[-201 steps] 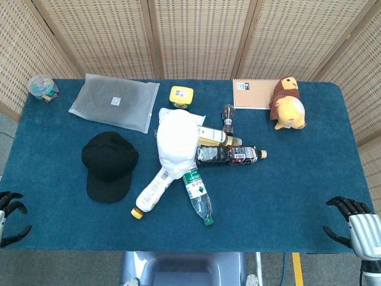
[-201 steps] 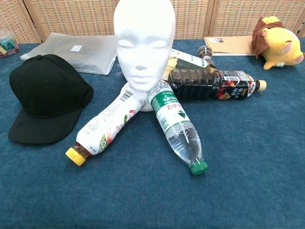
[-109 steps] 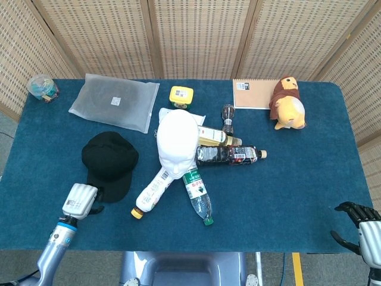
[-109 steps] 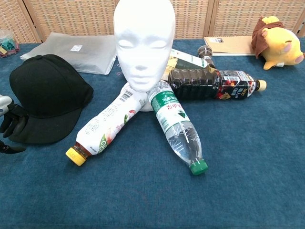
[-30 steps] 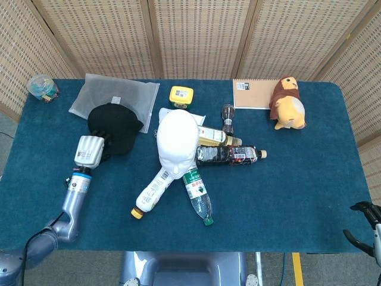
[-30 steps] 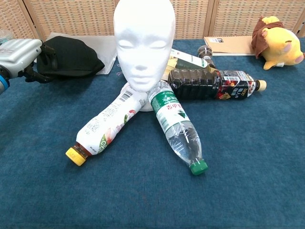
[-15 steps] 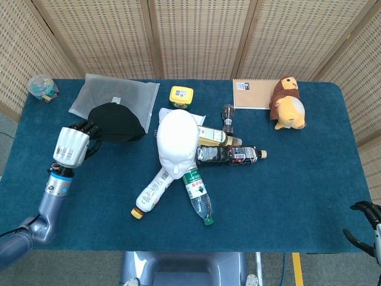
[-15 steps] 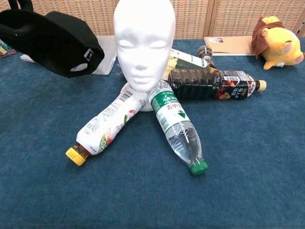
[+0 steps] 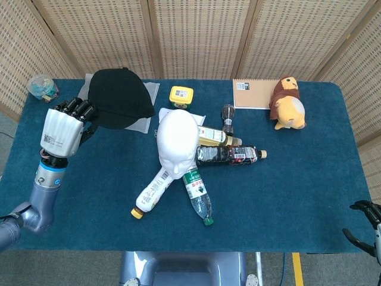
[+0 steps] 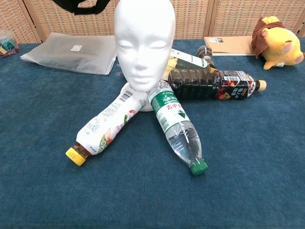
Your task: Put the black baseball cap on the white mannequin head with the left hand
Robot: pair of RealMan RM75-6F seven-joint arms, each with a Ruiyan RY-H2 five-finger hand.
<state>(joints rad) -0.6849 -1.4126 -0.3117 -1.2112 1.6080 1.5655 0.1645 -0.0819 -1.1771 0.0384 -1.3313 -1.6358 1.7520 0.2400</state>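
My left robot hand (image 9: pixel 61 127), gripping the black fabric baseball cap (image 9: pixel 119 98), has raised it level with the white foam mannequin head (image 9: pixel 177 143), ready for placement.

You see a matt black cloth cap (image 9: pixel 121 98) held by your left hand (image 9: pixel 62 127), whose shell is glossy white plastic. The mannequin head (image 10: pixel 144 43) looks smooth, matt white. At its five o'clock, a clear plastic bottle (image 10: pixel 178 126) glints on napped blue cloth (image 10: pixel 248 162).

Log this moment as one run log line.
left hand: holds black cap aloft | mannequin head: bare | right hand: idle at table edge
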